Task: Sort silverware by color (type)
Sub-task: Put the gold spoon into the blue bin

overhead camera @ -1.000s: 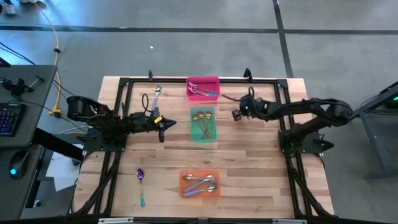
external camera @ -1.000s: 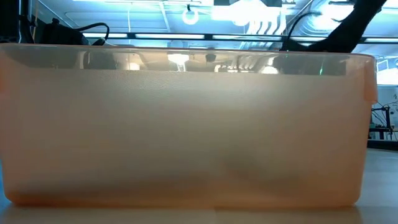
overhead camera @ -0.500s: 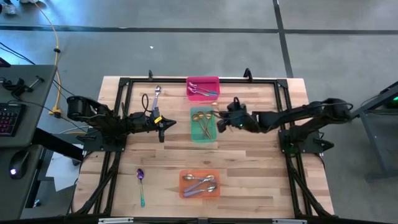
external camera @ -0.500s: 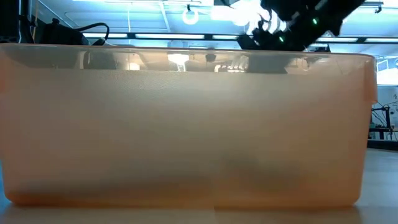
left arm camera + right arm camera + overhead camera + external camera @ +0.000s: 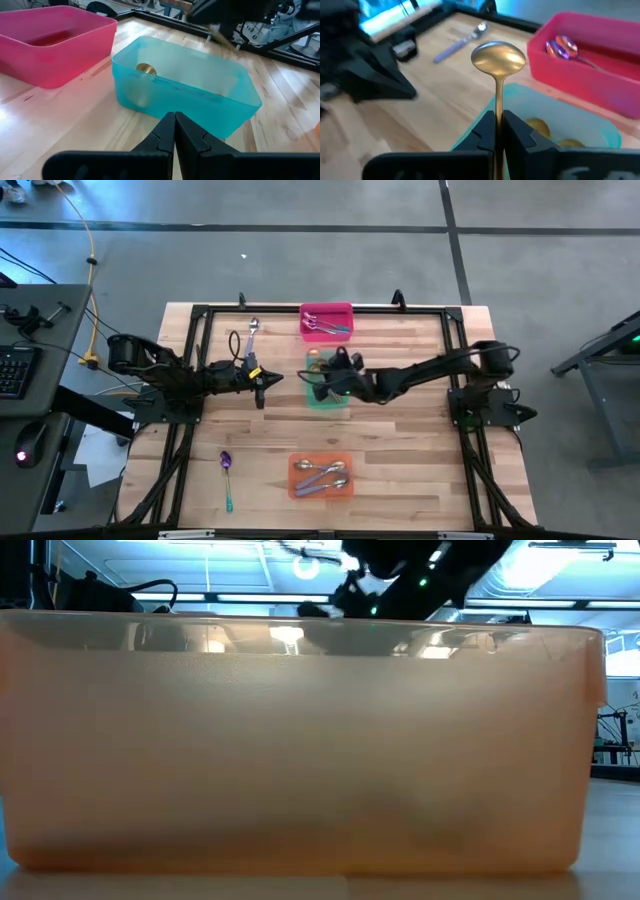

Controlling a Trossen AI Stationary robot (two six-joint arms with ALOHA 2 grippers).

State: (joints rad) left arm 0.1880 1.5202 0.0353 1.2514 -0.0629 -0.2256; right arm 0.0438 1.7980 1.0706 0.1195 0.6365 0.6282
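We judge the sort mostly done: our right gripper (image 5: 496, 131) grasps a gold metal spoon (image 5: 498, 59) over the green plastic bin (image 5: 327, 395) mid-table, the left gripper (image 5: 174, 131) waits clenched, two utensils remain loose.

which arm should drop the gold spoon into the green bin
Right. Its tool is shut on the gold spoon above the green bin. The left tool is shut, holds nothing, beside the bin.
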